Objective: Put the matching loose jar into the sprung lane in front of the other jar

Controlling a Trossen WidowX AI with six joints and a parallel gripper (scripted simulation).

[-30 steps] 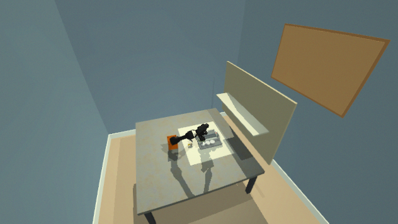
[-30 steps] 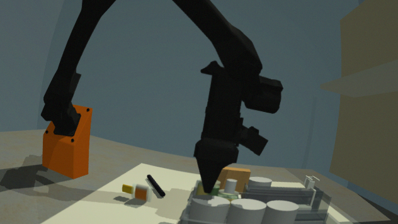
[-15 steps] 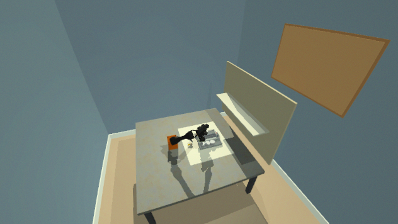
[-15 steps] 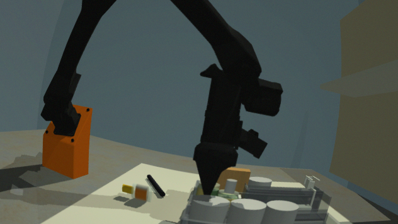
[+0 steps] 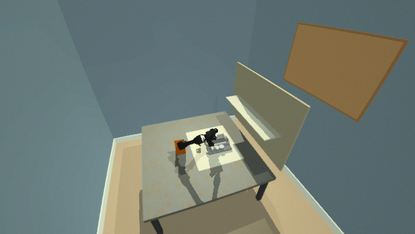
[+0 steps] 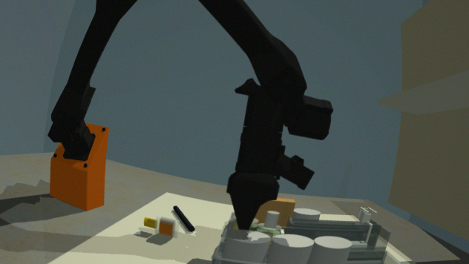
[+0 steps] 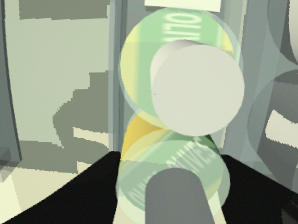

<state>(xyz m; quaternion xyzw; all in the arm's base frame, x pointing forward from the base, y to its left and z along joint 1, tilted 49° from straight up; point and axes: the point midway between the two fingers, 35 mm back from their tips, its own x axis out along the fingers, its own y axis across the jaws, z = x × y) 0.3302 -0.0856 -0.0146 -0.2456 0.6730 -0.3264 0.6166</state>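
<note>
Gripper (image 6: 246,222): fingers partly closed, clamped on green-labelled jar (image 7: 174,179), pointing down at front of pusher lane (image 7: 133,50). Matching jar (image 7: 181,70) directly behind, apparently touching. Loose orange jar (image 6: 165,226) on mat (image 6: 122,230)

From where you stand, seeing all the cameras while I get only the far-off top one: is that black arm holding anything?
Observer: Yes. The black gripper is shut on a clear green-labelled jar with a grey lid, seen in the wrist view.
Visitor: Is another jar nearby?
Observer: A matching green-labelled jar with a pale lid stands just beyond it in the same grey lane.
Visitor: Anything loose on the mat?
Observer: A slim black stick lies beside a small jar with an orange label, left of the rack.
</note>
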